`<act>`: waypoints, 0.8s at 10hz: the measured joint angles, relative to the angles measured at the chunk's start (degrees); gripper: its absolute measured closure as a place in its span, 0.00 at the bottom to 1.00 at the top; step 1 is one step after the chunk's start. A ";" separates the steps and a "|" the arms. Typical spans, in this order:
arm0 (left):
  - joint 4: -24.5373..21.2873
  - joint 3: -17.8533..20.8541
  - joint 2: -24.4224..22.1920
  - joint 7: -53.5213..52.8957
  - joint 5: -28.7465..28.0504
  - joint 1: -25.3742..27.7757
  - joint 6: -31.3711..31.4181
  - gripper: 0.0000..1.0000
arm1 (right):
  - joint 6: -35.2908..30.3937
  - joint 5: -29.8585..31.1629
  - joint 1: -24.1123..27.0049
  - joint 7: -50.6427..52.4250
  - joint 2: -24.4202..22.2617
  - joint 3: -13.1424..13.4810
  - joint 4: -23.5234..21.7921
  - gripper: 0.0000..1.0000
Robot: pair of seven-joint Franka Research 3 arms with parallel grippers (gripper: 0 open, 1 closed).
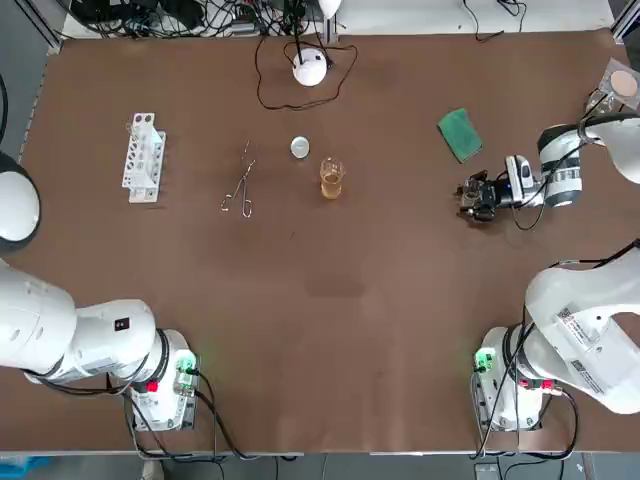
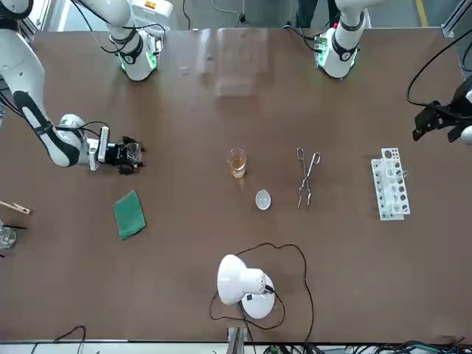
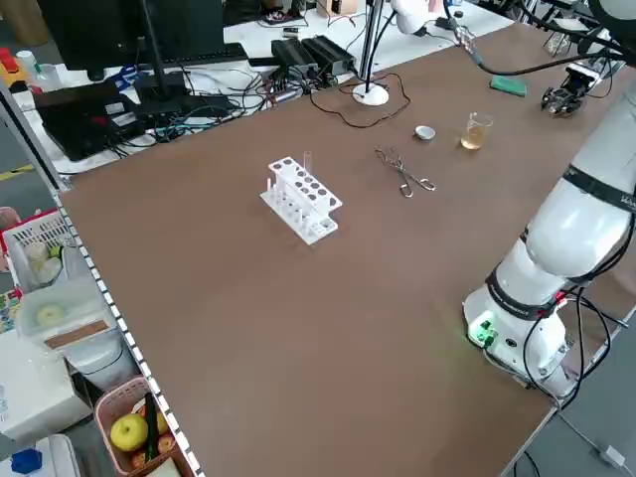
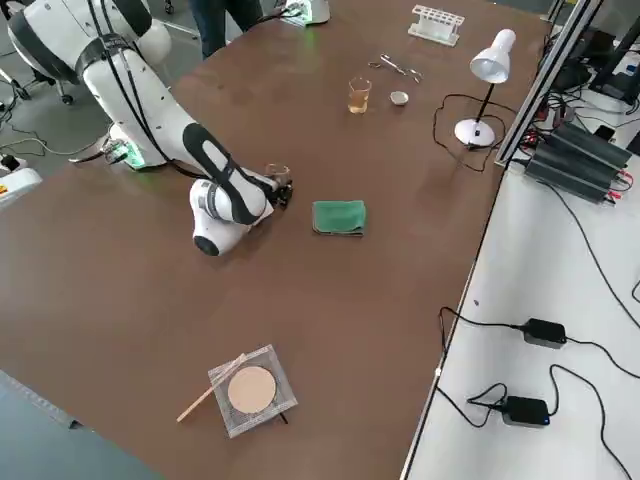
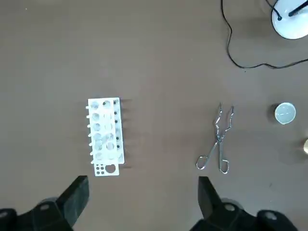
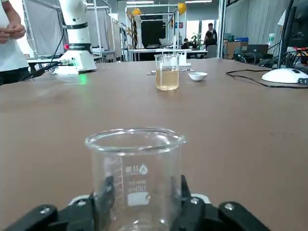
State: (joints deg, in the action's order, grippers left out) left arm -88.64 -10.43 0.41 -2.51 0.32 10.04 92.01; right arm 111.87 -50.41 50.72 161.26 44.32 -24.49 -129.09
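The right gripper (image 6: 142, 192) is opening around an empty glass beaker (image 6: 135, 166), with one finger (image 6: 103, 193) on each side of the lower wall. The beaker is upright, printed with graduation marks, and has a pouring lip at the rim. The gripper is horizontal and low over the table (image 1: 330, 320), on the robot's right side of it. The beaker's base is hidden, so contact with the table surface cannot be confirmed. A folded green cloth (image 1: 460, 134) lies flat near the gripper, farther from the robot's bases and clear of it. A second beaker (image 1: 332, 178), holding amber liquid, stands upright well apart from the gripper, near the middle of the table. A small white dish (image 1: 300, 147) sits just beside it. A pair of metal tongs (image 1: 240, 190) lies farther toward the robot's left. A white test tube rack (image 1: 144, 157) lies beyond the tongs, near the left edge. A white desk lamp (image 1: 310, 67) stands at the far edge, its black cable looped on the surface. A square wire gauze pad (image 4: 250, 390) with a round disc at its centre lies at the far right corner, and a wooden stick (image 4: 208, 393) touches it. The left gripper (image 5: 142, 192) is raised above the rack, pointing straight down. Its fingers are spread wide, with nothing between them.
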 joint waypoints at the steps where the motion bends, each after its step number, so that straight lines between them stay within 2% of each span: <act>1: 0.05 0.00 0.00 0.00 0.00 0.00 0.00 0.00 | -0.05 0.00 0.00 0.00 0.01 0.01 0.14 0.26; 3: 0.06 0.00 0.00 0.00 0.00 0.00 0.00 0.00 | -0.13 0.00 -0.02 0.00 0.11 0.01 0.24 0.16; 5: 0.10 0.00 0.00 0.00 0.00 0.02 0.00 0.00 | -0.13 0.00 -0.03 -0.02 0.38 0.05 0.32 0.00; 8: 0.18 0.00 0.00 0.00 0.00 0.01 0.00 0.00 | -0.15 0.00 -0.03 -0.48 0.55 0.13 0.41 0.00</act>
State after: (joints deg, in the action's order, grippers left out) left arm -88.46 -10.43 0.41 -2.51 0.32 10.06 92.01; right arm 111.72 -50.41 50.70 160.79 44.87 -24.36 -128.67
